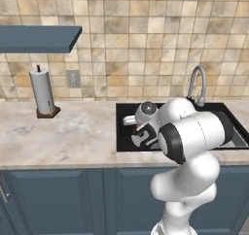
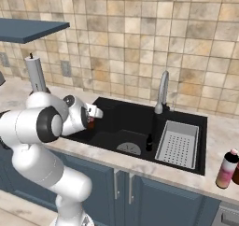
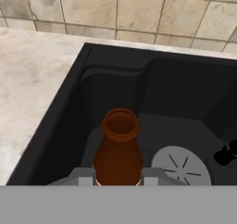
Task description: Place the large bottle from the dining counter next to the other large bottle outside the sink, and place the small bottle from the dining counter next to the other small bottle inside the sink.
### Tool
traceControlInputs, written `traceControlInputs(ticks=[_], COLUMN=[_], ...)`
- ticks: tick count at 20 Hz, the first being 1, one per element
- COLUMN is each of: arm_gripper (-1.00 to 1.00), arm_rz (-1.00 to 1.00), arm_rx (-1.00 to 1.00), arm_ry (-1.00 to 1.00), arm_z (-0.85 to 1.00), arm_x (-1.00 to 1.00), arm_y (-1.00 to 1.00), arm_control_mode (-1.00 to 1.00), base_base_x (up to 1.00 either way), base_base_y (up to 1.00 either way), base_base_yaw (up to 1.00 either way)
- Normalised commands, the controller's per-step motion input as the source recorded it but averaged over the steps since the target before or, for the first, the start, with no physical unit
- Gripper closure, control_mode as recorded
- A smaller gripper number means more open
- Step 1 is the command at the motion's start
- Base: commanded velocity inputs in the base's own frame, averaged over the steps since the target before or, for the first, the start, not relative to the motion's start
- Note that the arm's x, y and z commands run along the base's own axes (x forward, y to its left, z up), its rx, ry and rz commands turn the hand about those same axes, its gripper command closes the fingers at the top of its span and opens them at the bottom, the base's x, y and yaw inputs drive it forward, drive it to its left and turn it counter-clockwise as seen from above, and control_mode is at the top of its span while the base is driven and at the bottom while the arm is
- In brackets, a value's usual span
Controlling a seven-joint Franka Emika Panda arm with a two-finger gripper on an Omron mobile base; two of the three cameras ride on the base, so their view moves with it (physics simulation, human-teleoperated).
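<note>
The small bottle (image 3: 118, 158), dark brown with a round mouth, stands upright between my gripper's (image 3: 118, 177) fingers (image 3: 82, 177), which are shut on its body. It hangs over the left part of the black sink (image 3: 74, 107), above the basin floor. In the right base view a bit of its red label (image 2: 91, 123) shows at the gripper (image 2: 92, 120). The other small bottle (image 2: 149, 143) stands inside the sink near the drain and shows dark in the hand view (image 3: 227, 152). A large bottle (image 2: 227, 169), pink to yellow, stands on the counter right of the sink (image 2: 116, 120).
A curved steel tap (image 2: 162, 92) rises behind the basin, and a grey perforated drain tray (image 2: 178, 143) fills its right part. The round drain (image 3: 181, 165) lies just right of the held bottle. A paper towel holder (image 1: 43, 92) stands on the counter to the left.
</note>
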Motion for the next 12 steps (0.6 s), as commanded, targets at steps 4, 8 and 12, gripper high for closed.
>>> traceControlInputs(ticks=[4, 8, 12], arm_gripper=[1.00, 1.00, 1.00], arm_rz=[0.00, 0.00, 0.00], arm_rx=[0.00, 0.00, 0.00], arm_ry=[0.00, 0.00, 0.00], arm_z=[-0.11, -0.04, -0.01], arm_x=[0.18, 0.14, 0.01], arm_y=[-0.25, -0.31, -0.28], arm_control_mode=[-1.00, -1.00, -1.00], base_base_x=[0.00, 0.00, 0.00], base_base_y=[0.00, 0.00, 0.00], base_base_yaw=[0.00, 0.00, 0.00])
